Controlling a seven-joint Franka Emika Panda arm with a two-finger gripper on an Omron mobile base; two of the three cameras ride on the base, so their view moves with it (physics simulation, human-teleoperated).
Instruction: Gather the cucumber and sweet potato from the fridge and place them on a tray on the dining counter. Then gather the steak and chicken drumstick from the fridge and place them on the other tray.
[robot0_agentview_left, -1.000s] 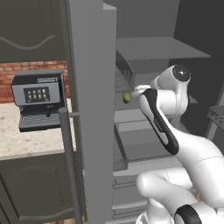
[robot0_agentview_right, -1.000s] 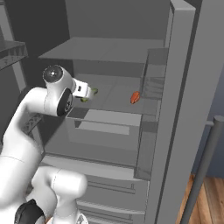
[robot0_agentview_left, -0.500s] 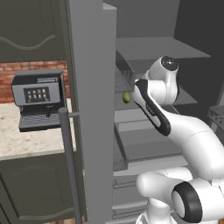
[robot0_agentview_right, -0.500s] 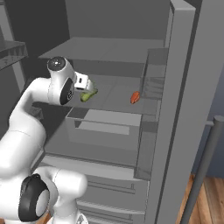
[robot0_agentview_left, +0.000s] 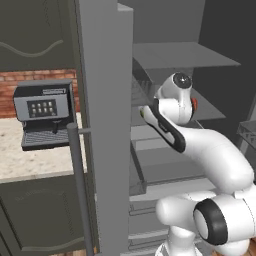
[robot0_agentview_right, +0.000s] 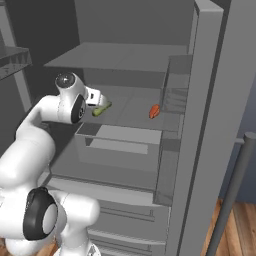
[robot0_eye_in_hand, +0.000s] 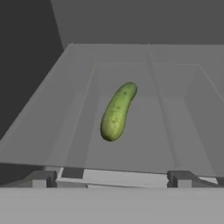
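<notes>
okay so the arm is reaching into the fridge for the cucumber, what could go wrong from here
1. The cucumber lies loose and at a slant on the smooth fridge shelf. The open gripper is not yet around it, so a finger may nudge it and roll it deeper.
2. In the right base view the hand works in the low gap under the upper shelf; lifting too steeply could knock it.
3. The orange item lies on the same shelf, and a wide sweep might disturb it.

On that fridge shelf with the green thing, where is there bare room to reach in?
Bare shelf lies between the cucumber and the orange sweet potato, and all round the cucumber. It is tighter near the right wall beside the sweet potato.
</notes>
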